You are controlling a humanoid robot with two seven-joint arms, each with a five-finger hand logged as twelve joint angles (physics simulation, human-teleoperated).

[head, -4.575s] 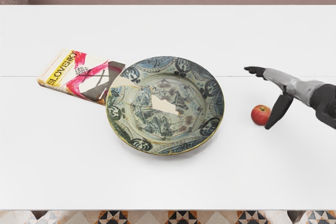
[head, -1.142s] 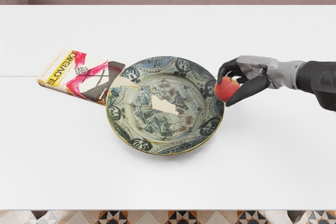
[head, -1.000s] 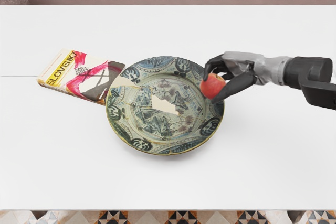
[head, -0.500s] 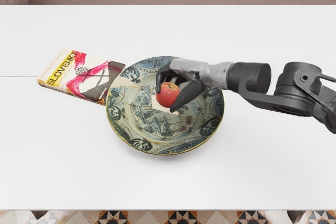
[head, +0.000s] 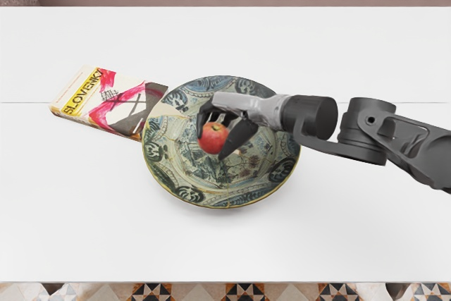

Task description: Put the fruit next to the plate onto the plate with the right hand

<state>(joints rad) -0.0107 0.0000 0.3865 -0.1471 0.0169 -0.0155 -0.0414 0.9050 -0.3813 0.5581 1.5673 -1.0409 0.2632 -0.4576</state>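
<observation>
A red apple (head: 213, 137) is over the middle of the patterned blue-green plate (head: 180, 185). My right hand (head: 220, 132) reaches in from the right and is shut on the apple, dark fingers curled over its top and thumb against its right side. Whether the apple touches the plate's surface I cannot tell. The right forearm lies across the plate's right rim. No left arm shows.
A book (head: 107, 100) with a yellow spine lies at the plate's upper left, its corner tucked at the rim. The white table (head: 352, 230) runs to a front edge near the bottom of the view.
The right hand closed on the apple at the plate's right, lifted it and carried it left over the rim. Since half a second ago it moved slightly left and down toward the plate's middle.
</observation>
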